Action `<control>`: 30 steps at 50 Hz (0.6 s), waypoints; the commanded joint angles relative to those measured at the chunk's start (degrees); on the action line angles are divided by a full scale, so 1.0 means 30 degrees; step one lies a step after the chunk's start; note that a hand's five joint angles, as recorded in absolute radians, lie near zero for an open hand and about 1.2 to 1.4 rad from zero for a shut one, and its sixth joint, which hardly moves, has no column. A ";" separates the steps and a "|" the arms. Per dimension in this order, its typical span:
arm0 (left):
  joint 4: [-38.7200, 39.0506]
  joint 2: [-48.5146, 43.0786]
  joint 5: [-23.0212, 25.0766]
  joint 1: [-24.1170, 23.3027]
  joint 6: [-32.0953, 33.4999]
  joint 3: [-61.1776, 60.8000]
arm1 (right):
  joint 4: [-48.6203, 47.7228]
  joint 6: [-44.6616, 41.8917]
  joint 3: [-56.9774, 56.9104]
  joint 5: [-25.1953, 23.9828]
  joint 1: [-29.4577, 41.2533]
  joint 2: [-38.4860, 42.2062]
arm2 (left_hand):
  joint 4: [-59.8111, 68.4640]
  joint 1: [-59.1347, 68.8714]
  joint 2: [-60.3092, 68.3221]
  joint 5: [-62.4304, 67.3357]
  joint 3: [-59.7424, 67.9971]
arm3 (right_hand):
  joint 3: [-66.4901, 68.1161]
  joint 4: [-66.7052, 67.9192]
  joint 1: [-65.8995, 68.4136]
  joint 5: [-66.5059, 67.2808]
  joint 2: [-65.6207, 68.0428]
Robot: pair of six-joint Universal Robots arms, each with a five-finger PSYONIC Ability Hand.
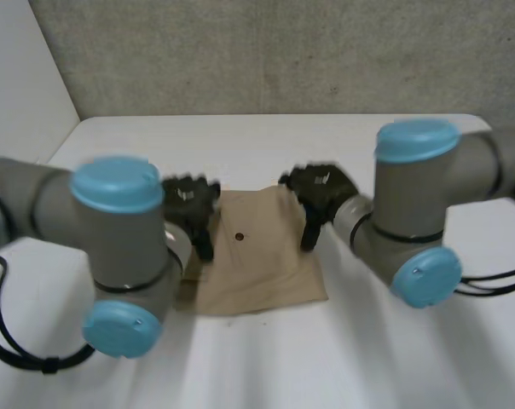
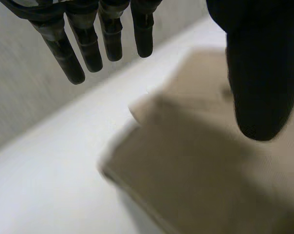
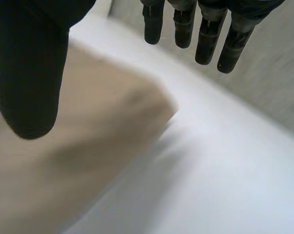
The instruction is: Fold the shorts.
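1. The left arm (image 1: 112, 247), grey with light-blue caps, reaches in over the white surface (image 1: 266, 358).
2. The left robot hand (image 1: 189, 201) is at the left edge of the shorts, near their far left corner. In the left wrist view its fingers (image 2: 88, 44) are straight and stand wide apart from the thumb (image 2: 261, 73), gripping nothing, with the cloth (image 2: 186, 175) beneath them. Whether a fingertip touches the cloth cannot be told.
3. The tan cloth shorts (image 1: 257, 256) lie flat in a folded, roughly square stack at the middle of the surface, between the two hands. A small dark dot (image 1: 238, 237) shows on their top layer.
4. The right robot hand (image 1: 321, 192) is at the far right corner of the shorts. In the right wrist view its fingers (image 3: 205, 34) are straight and spread wide from the thumb (image 3: 30, 73), over a rounded corner of the cloth (image 3: 88, 146).
5. The right arm (image 1: 411, 213) comes in from the right.
6. A grey concrete wall (image 1: 266, 51) stands behind the surface.
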 commanded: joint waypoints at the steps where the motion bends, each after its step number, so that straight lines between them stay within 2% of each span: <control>1: 0.0020 0.6420 0.1468 0.1850 -0.0211 0.0733 | -0.3085 0.0773 0.1808 0.3112 -0.0994 -0.6362 | -0.0286 -0.0283 -0.0225 -0.0024 -0.0411 | -0.0835 -0.1183 0.0344 -0.1260 -0.0919; 2: -0.0068 0.6977 0.1614 0.2172 -0.0270 0.0851 | -0.3319 0.0774 0.1954 0.4016 -0.1314 -0.7412 | -0.0286 -0.0283 -0.0225 -0.0024 -0.0411 | -0.0835 -0.1183 0.0344 -0.1260 -0.0919; 6: -0.1062 0.8854 0.1821 0.3754 -0.1205 0.1261 | -0.2303 0.0657 0.2276 0.4961 -0.2630 -0.9263 | 0.1335 0.1338 0.1396 0.1596 0.1210 | -0.0835 -0.1183 0.0344 -0.1260 -0.0919; 7: -0.1674 0.9351 0.1821 0.4453 -0.1933 0.1436 | -0.1948 0.0715 0.2336 0.4905 -0.2925 -0.9529 | 0.1784 0.1787 0.1845 0.2046 0.1659 | -0.0835 -0.1183 0.0344 -0.1260 -0.0919; 13: -0.4342 0.9941 0.2639 0.6128 -0.3580 0.2111 | -0.0510 0.0920 0.2395 0.3559 -0.4040 -1.0234 | 0.0951 0.0954 0.1012 0.1212 0.0826 | -0.0835 -0.1183 0.0344 -0.1260 -0.0919; 18: -0.5780 1.0000 0.3840 0.6277 -0.3727 0.2434 | -0.0334 0.1183 0.2395 0.3235 -0.4159 -1.0586 | -0.1178 -0.1175 -0.1117 -0.0916 -0.1303 | -0.0835 -0.1183 0.0344 -0.1260 -0.0919; 30: -0.5781 1.0059 0.3872 0.6306 -0.3727 0.2170 | 0.0018 0.1184 0.2424 0.3030 -0.4159 -1.0645 | -0.2248 -0.2245 -0.2187 -0.1986 -0.2373 | -0.0835 -0.1183 0.0344 -0.1260 -0.0919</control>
